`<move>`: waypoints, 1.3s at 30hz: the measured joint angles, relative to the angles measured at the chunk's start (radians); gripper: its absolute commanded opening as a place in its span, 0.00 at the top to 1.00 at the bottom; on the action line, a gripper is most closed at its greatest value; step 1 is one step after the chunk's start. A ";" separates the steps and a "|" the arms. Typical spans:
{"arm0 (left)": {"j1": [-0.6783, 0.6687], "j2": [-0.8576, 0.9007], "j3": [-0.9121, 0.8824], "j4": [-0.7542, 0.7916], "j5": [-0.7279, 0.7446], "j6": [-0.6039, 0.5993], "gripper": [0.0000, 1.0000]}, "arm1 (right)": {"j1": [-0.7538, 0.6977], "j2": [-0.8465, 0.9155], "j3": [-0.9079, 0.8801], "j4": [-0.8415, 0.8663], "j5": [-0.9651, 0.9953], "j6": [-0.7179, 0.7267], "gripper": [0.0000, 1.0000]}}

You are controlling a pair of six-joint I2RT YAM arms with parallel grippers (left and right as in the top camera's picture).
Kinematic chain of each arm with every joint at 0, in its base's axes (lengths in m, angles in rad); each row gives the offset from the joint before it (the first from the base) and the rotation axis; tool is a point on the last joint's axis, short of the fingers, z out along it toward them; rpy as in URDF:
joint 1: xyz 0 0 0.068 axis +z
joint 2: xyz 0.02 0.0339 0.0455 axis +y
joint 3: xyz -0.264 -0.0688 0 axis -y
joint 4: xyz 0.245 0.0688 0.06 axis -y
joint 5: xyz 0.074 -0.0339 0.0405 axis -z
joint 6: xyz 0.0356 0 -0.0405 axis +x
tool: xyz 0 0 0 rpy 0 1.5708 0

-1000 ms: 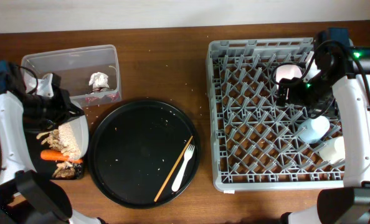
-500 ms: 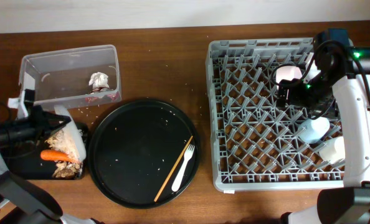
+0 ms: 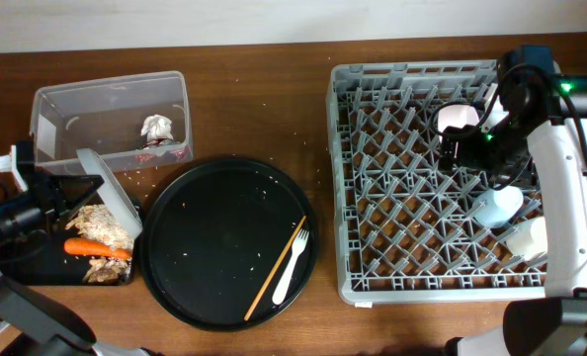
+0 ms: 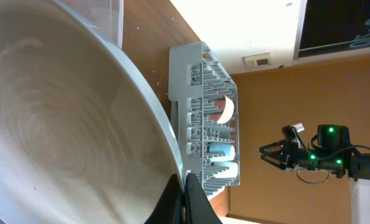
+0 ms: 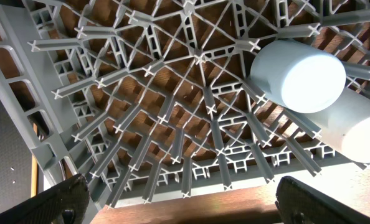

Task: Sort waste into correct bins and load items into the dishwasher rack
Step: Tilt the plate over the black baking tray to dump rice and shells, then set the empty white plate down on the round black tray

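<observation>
Evidently the left pincer point(image 4: 184, 198) clamps the white plate point(image 3: 111, 188) by its rim and holds it steeply tilted, just left of the round black tray point(image 3: 229, 242). That way the leftovers slide into the shallow black tray point(image 3: 35, 269) beneath, where the carrot piece point(image 3: 86, 247) and shredded scraps point(image 3: 96, 222) lie. The paper wad point(image 3: 156, 127) sits in the clear tub point(image 3: 111, 99), up-left of the round tray. The fork point(image 3: 291, 262) and chopstick point(image 3: 275, 269) wait on its right part. Well right of it, the right pincer point(image 5: 182, 193) hangs wide open and empty over the dishwasher rack point(image 3: 337, 178), presumably free for the next item.
</observation>
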 measured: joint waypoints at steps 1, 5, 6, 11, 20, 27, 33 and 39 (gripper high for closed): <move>0.000 0.000 0.000 0.000 0.000 0.000 1.00 | 0.000 0.000 0.000 0.000 0.000 0.000 0.02; 0.000 0.000 0.000 0.002 -0.002 0.000 0.99 | 0.000 0.000 0.000 0.000 0.000 0.000 0.02; 0.000 0.000 0.000 0.002 -0.005 0.000 0.99 | 0.000 0.000 0.000 0.000 0.000 0.000 0.02; 0.035 -0.001 -0.001 0.034 -0.151 -0.088 1.00 | 0.000 0.000 0.000 -0.002 0.000 0.000 0.02; 0.124 -0.002 -0.005 -0.108 0.018 0.051 1.00 | 0.000 0.000 0.000 -0.010 0.000 0.000 0.02; 0.125 -0.006 -0.006 -0.112 0.074 0.114 1.00 | 0.000 0.000 0.000 -0.011 0.000 0.000 0.02; 0.131 -0.013 -0.006 -0.059 0.042 0.085 1.00 | 0.000 0.000 0.000 -0.012 0.000 0.000 0.02; 0.138 -0.034 -0.010 -0.099 0.111 0.151 1.00 | 0.000 0.000 0.000 -0.016 0.000 0.000 0.02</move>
